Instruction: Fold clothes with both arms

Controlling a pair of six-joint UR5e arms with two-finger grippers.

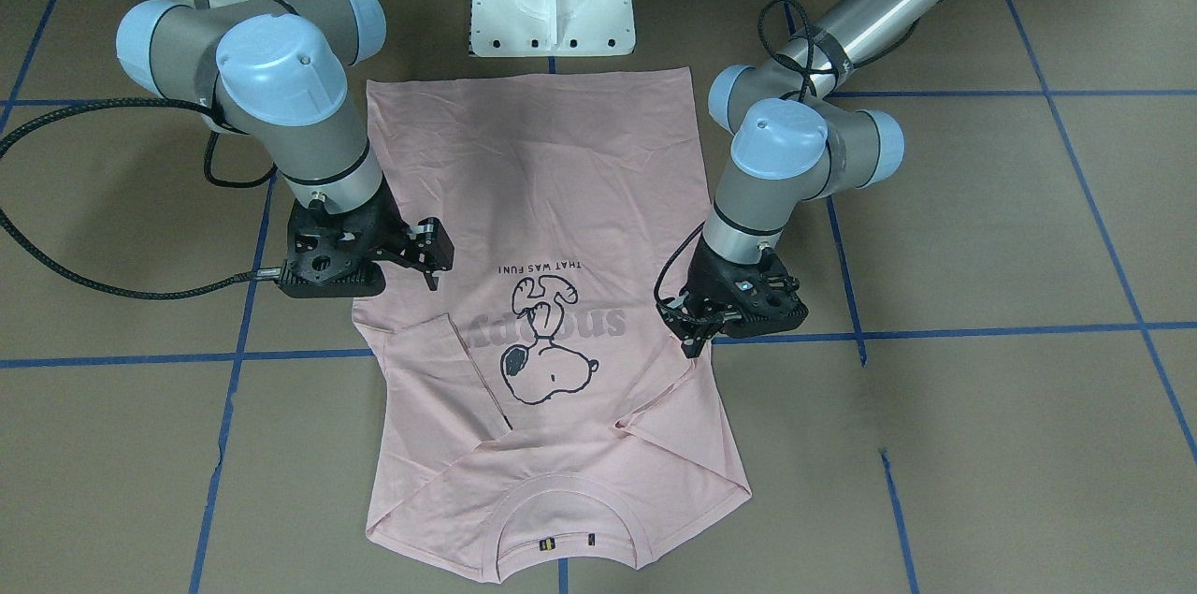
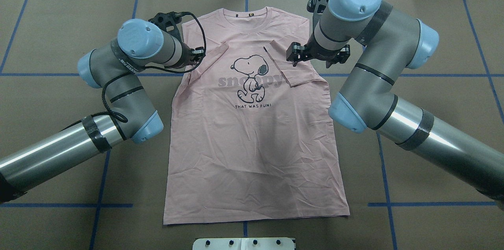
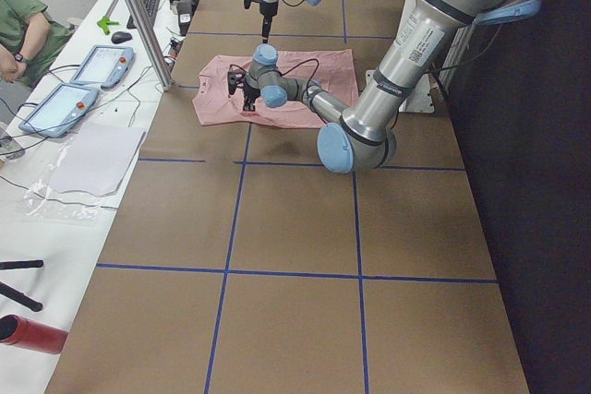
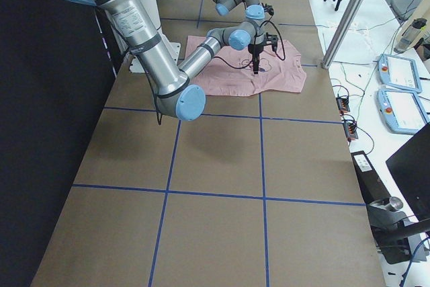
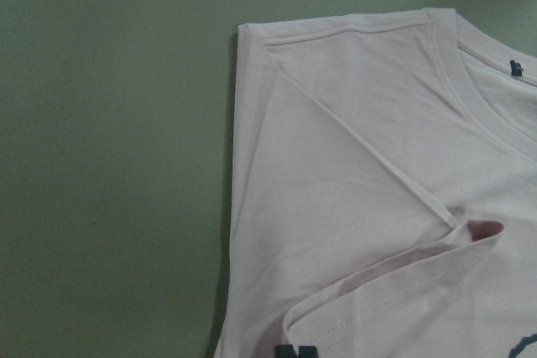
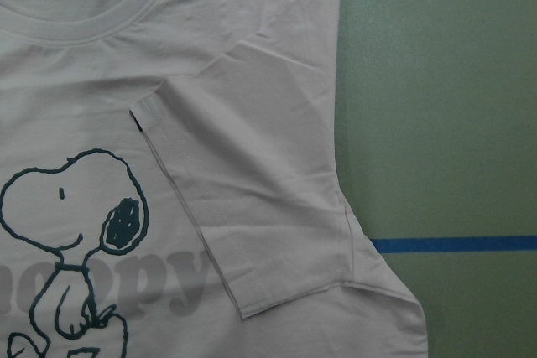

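T-shirt [image 2: 252,143] lies flat, print up, mid-table [image 2: 433,124], hem at the robot's edge, sleeves folded inward. It looks light and limp and will likely sag, so pinch the shoulder or hem corners. The left gripper [image 1: 694,339] is shut on a sleeve's cuff edge; the right gripper [image 1: 428,257] hovers without cloth; its fingers are wide open.

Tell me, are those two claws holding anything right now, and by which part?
A sleeve is held by its cuff edge, in the left gripper. The right gripper hangs free over the pink T-shirt, which lies flat.

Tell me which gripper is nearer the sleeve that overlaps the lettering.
Right. The right gripper is just hem-side of that sleeve; the left gripper is at the shirt's opposite edge.
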